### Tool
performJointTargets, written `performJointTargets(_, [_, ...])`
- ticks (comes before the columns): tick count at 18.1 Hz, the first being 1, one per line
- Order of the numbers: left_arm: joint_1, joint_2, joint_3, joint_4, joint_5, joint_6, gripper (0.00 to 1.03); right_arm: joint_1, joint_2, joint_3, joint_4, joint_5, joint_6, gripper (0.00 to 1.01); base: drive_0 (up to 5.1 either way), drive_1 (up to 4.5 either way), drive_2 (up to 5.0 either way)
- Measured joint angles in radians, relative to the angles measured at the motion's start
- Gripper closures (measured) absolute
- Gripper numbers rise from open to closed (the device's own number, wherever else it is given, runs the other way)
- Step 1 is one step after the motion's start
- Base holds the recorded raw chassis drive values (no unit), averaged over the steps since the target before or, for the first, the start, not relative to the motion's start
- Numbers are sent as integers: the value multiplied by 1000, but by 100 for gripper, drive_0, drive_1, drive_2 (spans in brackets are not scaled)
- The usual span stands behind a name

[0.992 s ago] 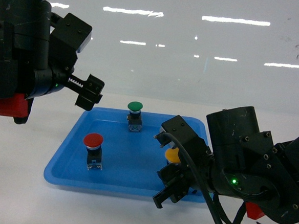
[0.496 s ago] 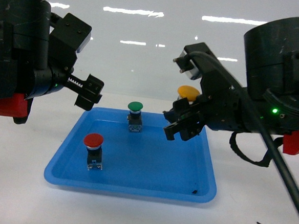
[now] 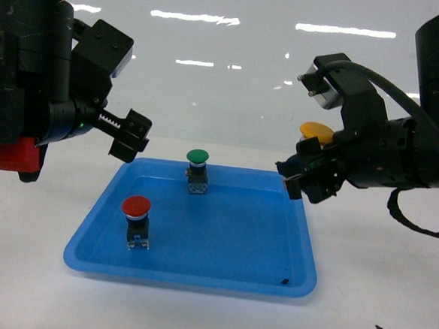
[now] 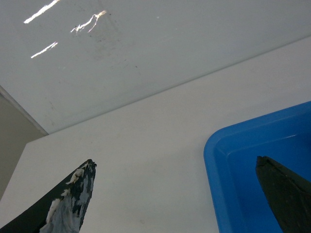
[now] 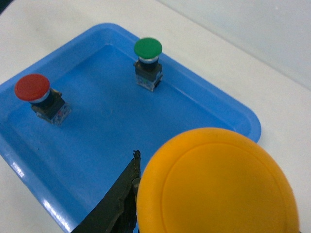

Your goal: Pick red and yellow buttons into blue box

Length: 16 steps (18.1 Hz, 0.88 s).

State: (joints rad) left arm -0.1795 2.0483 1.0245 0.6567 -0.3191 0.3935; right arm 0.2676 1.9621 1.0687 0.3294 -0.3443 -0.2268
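White tabletop [image 3: 30,287], glossy pale wall [image 3: 232,90] behind reflecting ceiling strip lights [image 3: 196,16]

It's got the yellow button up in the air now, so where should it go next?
Probably onward to the blue box, which none of the views shows. The right hand holds the yellow button above the blue tray's right edge; the red button waits in the tray, near the open left hand.

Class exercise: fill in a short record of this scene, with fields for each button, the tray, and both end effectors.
Yellow button: held by right end effector, lifted above tray's right edge
Red button: upright in tray, left side
Green button: upright in tray, far side
Blue tray: on white table
Left end effector: open, empty, above tray's left corner
Blue box: not in view
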Motion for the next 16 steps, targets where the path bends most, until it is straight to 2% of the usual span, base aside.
performJointTargets(5, [0,0,0,-1,0,0,5,0,0,16,1,0,-11,64,0,0,0])
performJointTargets(6, [0,0,0,0,0,0,5,-8,0,25,-42,-2,-11,64,0,0,0])
performJointTargets(9, [0,0,0,0,0,0,5,-47,-47,-14,-35,34,5,64,0,0,0])
performJointTargets(11, [1,0,0,0,0,0,5,-62,-129,-50,18,67,28,64,0,0,0])
performJointTargets(15, [0,0,0,0,0,0,5,-66,-179,-96,55,100,50,65,0,0,0])
performJointTargets(16, [0,0,0,0,0,0,5,-66,-166,-84,15,100,51,65,0,0,0])
